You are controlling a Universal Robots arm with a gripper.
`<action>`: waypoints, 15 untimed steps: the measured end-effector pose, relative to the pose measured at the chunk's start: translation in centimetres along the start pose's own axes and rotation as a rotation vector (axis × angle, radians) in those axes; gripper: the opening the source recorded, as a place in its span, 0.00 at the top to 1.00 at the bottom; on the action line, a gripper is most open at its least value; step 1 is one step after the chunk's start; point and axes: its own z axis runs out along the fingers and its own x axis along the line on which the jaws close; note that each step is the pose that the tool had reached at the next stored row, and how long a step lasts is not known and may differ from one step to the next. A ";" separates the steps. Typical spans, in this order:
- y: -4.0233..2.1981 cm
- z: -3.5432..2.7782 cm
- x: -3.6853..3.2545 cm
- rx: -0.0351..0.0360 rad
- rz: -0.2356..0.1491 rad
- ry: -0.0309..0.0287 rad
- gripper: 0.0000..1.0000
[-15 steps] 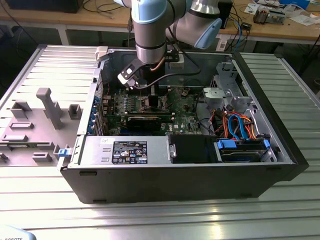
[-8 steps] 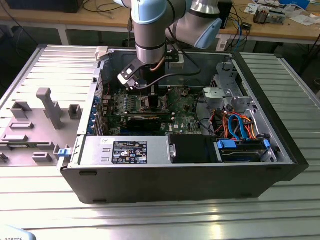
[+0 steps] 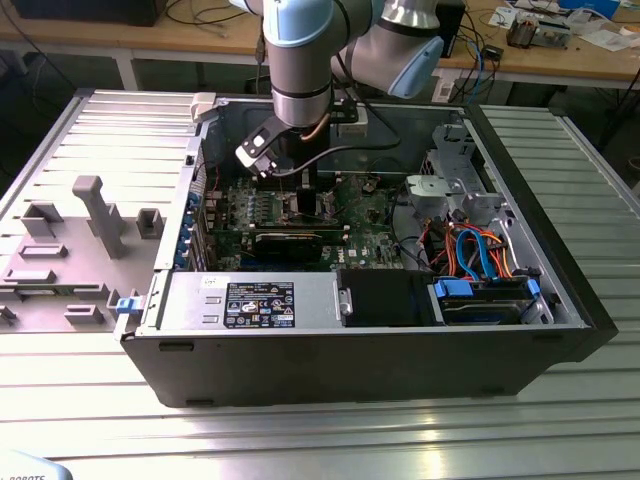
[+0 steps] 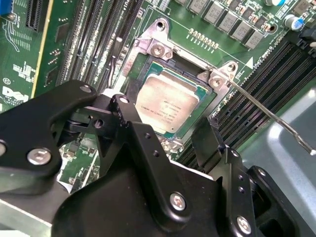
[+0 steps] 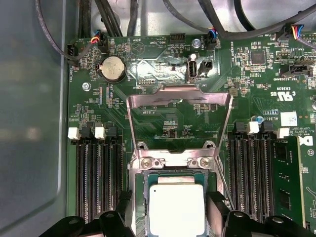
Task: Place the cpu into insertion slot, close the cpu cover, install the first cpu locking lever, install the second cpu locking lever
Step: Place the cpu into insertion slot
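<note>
The cpu (image 5: 176, 207) lies flat in the insertion slot, silver top up; the second wrist view shows the cpu (image 4: 168, 106) square within the socket frame. The cpu cover (image 5: 178, 90) stands swung open beyond the socket, its window showing the board behind. A thin locking lever (image 4: 266, 111) sticks out free from one socket corner. My gripper (image 5: 170, 205) is open just above the chip, with black fingers (image 5: 123, 202) on either side of it and not touching it. In the exterior view the gripper (image 3: 305, 200) reaches down into the open computer case.
Memory slots (image 5: 98, 173) flank the socket on both sides. A long black card (image 3: 290, 240) lies just in front of the socket, and a power supply (image 3: 260, 300) and drive bay (image 3: 480, 295) sit nearer the case front. Case walls (image 3: 520, 190) enclose the board.
</note>
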 end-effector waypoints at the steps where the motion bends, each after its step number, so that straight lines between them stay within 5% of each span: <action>1: 0.00 0.02 0.00 0.0000 0.000 0.0005 0.31; 4: 0.00 0.05 0.01 0.0001 0.000 0.0053 0.31; 7: 0.01 -0.02 0.01 -0.0002 -0.001 -0.0056 0.31; 9: 0.01 -0.03 0.01 -0.0004 -0.002 -0.0191 0.31; 13: 0.02 -0.02 0.02 -0.0014 -0.006 -0.0634 0.31; 15: 0.02 -0.04 0.01 -0.0011 -0.006 -0.0676 0.31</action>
